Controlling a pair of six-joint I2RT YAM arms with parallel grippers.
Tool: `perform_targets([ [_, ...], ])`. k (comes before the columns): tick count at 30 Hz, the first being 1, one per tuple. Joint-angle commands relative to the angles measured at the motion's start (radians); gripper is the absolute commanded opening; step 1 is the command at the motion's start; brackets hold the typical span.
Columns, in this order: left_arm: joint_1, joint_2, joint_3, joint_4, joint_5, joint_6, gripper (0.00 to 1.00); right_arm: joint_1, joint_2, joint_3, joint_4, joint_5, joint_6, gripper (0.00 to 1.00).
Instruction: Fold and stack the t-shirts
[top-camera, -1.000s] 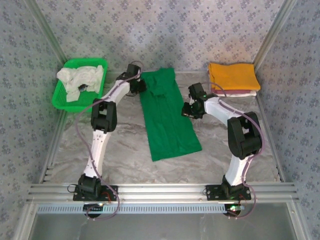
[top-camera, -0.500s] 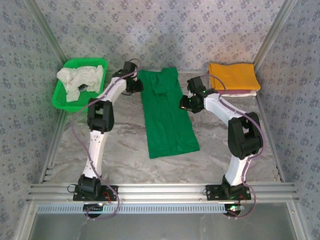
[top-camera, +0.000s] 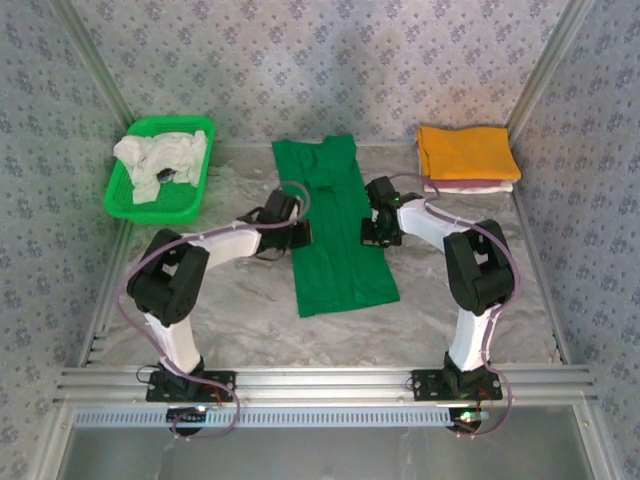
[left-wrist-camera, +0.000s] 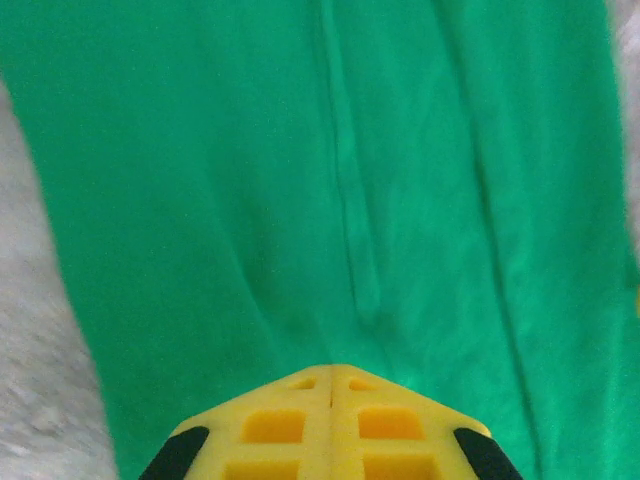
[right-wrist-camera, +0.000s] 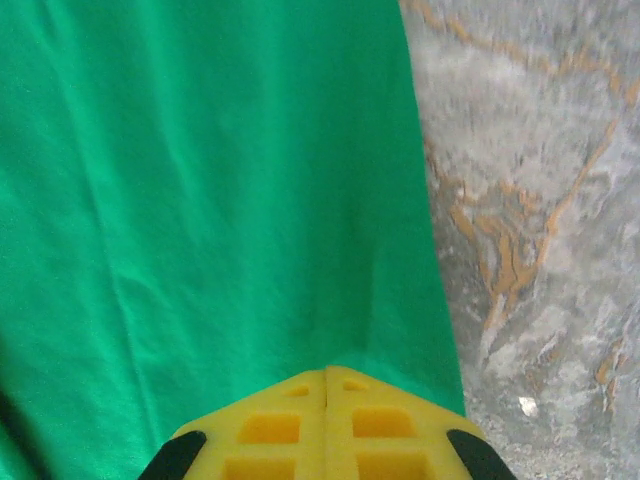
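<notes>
Overhead; wrist close-ups over green t-shirt (top-camera: 335, 250)

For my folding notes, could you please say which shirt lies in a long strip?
The bright green t-shirt, mid-table: the orange-yellow shirt sits folded on a stack at the far right, and the whitish ones are crumpled in the green basket.

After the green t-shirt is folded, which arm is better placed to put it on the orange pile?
The right arm, probably. The right gripper is shut at the right edge of the green t-shirt, on the same side as the orange pile. The left gripper sits at the opposite edge, farther away.
</notes>
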Motion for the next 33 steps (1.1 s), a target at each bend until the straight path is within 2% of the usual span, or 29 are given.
perform_targets([
  [1, 0.007, 0.034, -0.042, 0.090, -0.003, -0.061, 0.00, 0.020, 0.008, -0.036, 0.011, 0.019, 0.016, 0.00],
  [7, 0.023, 0.042, -0.100, 0.068, -0.042, -0.052, 0.00, 0.058, 0.020, -0.093, 0.037, -0.003, 0.058, 0.00],
  [11, 0.063, -0.004, -0.144, 0.031, -0.062, -0.012, 0.00, 0.094, 0.021, -0.115, 0.054, -0.039, 0.124, 0.00],
  [14, 0.096, -0.032, -0.140, -0.006, -0.036, 0.032, 0.00, 0.120, 0.020, -0.112, 0.053, -0.049, 0.170, 0.00],
  [17, 0.119, -0.066, -0.116, -0.096, -0.083, 0.087, 0.00, 0.132, 0.011, -0.092, 0.045, -0.078, 0.197, 0.00],
  [19, 0.135, -0.106, -0.130, -0.097, -0.075, 0.099, 0.03, 0.141, -0.003, -0.079, 0.039, -0.097, 0.223, 0.01],
  [21, 0.137, -0.141, -0.136, -0.107, -0.077, 0.111, 0.09, 0.141, -0.027, -0.076, 0.041, -0.142, 0.241, 0.05],
  [24, 0.137, -0.203, -0.128, -0.156, -0.075, 0.106, 0.22, 0.144, -0.096, -0.085, 0.048, -0.174, 0.258, 0.18],
  [27, 0.136, -0.321, -0.185, -0.156, -0.048, 0.068, 0.27, 0.140, -0.208, -0.117, 0.049, -0.192, 0.253, 0.26],
  [29, 0.136, -0.410, -0.237, -0.177, -0.020, 0.034, 0.30, 0.136, -0.298, -0.182, 0.061, -0.194, 0.257, 0.34],
  [30, 0.137, -0.453, -0.271, -0.193, -0.008, 0.012, 0.36, 0.132, -0.346, -0.230, 0.068, -0.194, 0.262, 0.37],
  [31, 0.137, -0.495, -0.311, -0.201, 0.017, -0.011, 0.39, 0.127, -0.383, -0.280, 0.077, -0.195, 0.267, 0.40],
  [33, 0.136, -0.561, -0.388, -0.201, 0.071, -0.049, 0.43, 0.113, -0.447, -0.365, 0.076, -0.200, 0.272, 0.43],
])
